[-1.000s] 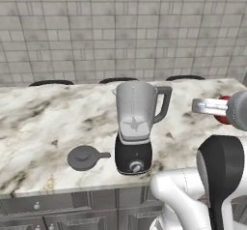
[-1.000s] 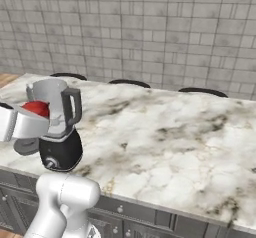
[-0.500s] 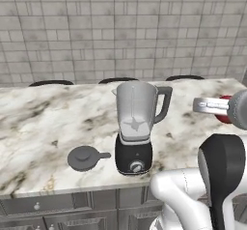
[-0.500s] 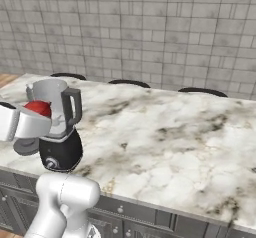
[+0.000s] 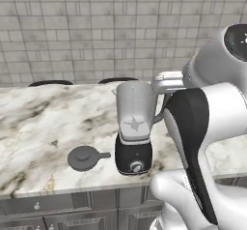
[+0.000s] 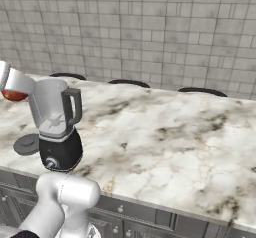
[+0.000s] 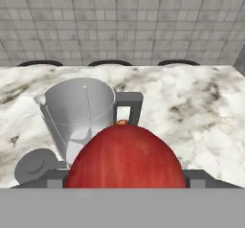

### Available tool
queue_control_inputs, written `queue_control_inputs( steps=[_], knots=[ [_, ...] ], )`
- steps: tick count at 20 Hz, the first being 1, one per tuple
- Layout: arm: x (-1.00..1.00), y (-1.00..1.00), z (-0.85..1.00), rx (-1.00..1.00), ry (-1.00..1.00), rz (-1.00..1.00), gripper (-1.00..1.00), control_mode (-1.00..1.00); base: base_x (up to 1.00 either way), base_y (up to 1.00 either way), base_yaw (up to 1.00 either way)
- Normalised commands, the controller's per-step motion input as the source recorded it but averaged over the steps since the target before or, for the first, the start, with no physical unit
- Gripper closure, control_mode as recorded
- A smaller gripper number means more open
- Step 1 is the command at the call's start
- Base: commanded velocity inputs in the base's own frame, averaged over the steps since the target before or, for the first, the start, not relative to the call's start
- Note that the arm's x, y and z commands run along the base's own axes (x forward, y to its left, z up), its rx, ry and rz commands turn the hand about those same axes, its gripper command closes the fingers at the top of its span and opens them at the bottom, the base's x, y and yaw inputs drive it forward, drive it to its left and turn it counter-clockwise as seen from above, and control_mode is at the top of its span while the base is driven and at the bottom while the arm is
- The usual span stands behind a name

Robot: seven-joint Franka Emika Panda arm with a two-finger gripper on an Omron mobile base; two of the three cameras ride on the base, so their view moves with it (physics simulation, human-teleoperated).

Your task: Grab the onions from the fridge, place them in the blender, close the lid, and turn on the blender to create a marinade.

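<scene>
Fingers (image 7: pixel 125 184): clamped on one red apple (image 7: pixel 125 159), held in the air just beside the blender's handle. Blender (image 5: pixel 134 127): upright near the worktop's front edge, jar open. Lid (image 5: pixel 85 157): flat on the marble worktop (image 6: pixel 170 132), just beside the blender base, near the front edge.

My arm (image 5: pixel 202 142): glossy white rounded shells, black band wrapping the big link, dark round cap on the top joint. Behind my jaws, a pale silver-grey wrist housing.
</scene>
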Motion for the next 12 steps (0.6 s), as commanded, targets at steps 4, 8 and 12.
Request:
queue_control_inputs(
  steps=[4, 8, 12],
  knots=[
    [0.65, 0.23, -0.03, 0.00, 0.11, 0.15, 1.00, -1.00, 0.00, 0.00, 0.00],
    [0.61, 0.01, -0.37, 0.00, 0.11, 0.13, 1.00, -1.00, 0.00, 0.00, 0.00],
    [0.76, 0.15, -0.61, 0.00, 0.13, 0.10, 1.00, -1.00, 0.00, 0.00, 0.00]
  ],
)
